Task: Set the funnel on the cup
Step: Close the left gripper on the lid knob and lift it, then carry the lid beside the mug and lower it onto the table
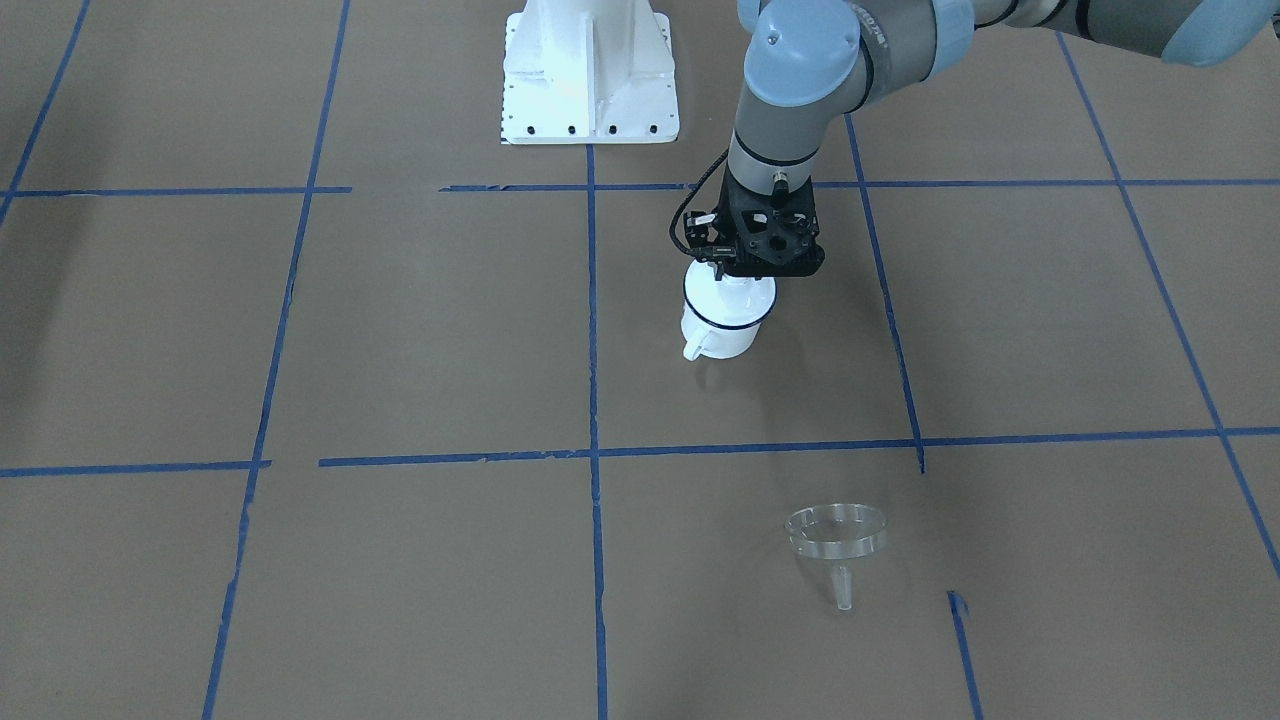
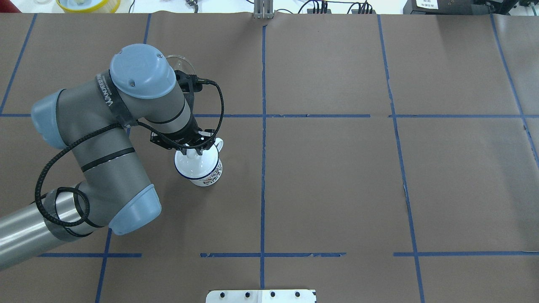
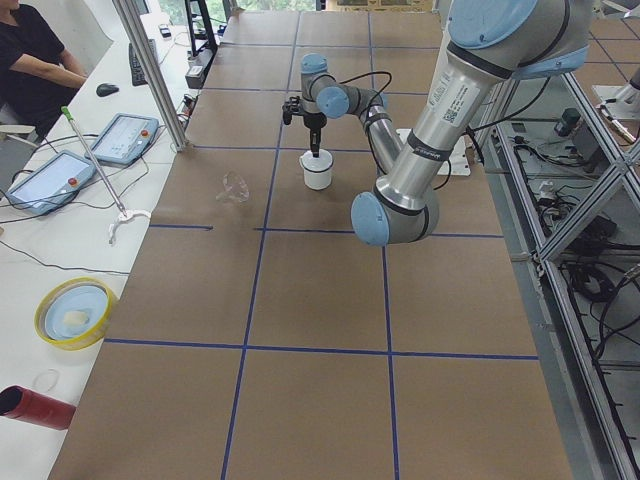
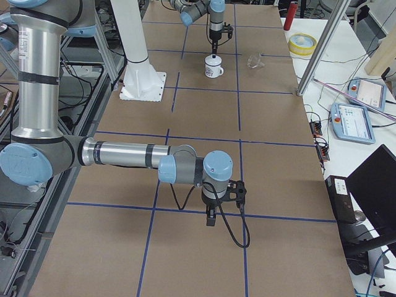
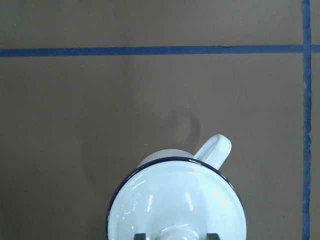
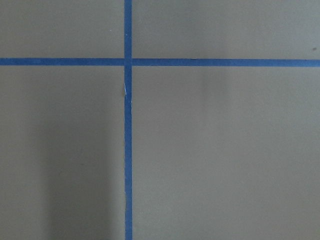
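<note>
Overhead exterior: one cup [image 2: 200, 167], white piece on top; left gripper [image 2: 194, 150] closing on it [image 5: 181, 233]; one funnel [image 1: 838, 537] apart; right gripper unclear

Far arm over the mug

The far pincer [image 4: 214, 42] points down just above the cup [image 4: 213, 66]; the funnel [image 4: 255, 61] lies beside it on the surface [image 4: 204, 111].
</note>
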`<state>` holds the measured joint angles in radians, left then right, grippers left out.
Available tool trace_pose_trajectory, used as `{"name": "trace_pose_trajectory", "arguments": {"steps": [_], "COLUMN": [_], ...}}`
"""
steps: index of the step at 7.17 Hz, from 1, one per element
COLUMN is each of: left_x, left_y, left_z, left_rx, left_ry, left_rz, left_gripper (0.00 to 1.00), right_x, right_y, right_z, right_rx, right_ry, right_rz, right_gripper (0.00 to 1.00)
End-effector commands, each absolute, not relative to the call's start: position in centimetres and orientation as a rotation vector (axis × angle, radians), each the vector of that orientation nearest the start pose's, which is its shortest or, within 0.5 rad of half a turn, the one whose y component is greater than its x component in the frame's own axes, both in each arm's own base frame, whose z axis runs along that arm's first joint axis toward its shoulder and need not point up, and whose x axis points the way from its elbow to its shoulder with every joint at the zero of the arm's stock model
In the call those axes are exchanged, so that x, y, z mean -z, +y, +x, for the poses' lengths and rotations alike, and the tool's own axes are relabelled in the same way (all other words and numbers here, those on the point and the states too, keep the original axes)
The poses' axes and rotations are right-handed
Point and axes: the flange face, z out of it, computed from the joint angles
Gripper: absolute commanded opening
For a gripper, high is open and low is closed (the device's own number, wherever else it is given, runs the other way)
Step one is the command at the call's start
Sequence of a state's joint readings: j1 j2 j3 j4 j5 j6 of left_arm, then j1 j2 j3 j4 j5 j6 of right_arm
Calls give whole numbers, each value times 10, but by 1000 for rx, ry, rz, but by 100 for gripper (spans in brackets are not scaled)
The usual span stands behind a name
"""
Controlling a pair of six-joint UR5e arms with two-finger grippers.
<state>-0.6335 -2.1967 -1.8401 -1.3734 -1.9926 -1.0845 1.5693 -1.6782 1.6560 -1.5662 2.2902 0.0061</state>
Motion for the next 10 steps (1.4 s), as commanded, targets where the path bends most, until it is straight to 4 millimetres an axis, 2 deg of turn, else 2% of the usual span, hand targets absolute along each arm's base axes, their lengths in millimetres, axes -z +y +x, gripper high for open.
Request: {"name": "trace_pose_trajectory", "arguments": {"steps": [1, 3, 5, 6, 7, 8, 10], "left_x": [-201, -187, -165, -154, -157, -162, -201], "left_y": [-445, -436, -424, -429, -448, -458, -441], "left_z": [448, 430, 401, 385, 361, 347, 322], "left_rx": [-13, -11, -4, 20, 35, -5, -46], "left_ry": [807, 813, 805, 788, 777, 766, 765], "left_rz": [30, 38, 40, 41, 73, 108, 141], "left_gripper": [4, 0, 0, 0, 0, 0, 0], "right_x": [-671, -670, -671, -670, -670, -671, -670], "right_y": [-445, -445, -445, -445, -445, -445, -445], "right_z": [67, 67, 67, 67, 67, 67, 67], "right_rx": [-11, -10, -11, -10, -10, -11, -10], "right_ry": [-719, -719, -719, -719, -719, -719, -719], "right_rz": [-20, -19, -20, -19, -19, -20, -19], "right_gripper": [100, 100, 100, 100, 100, 100, 100]}}
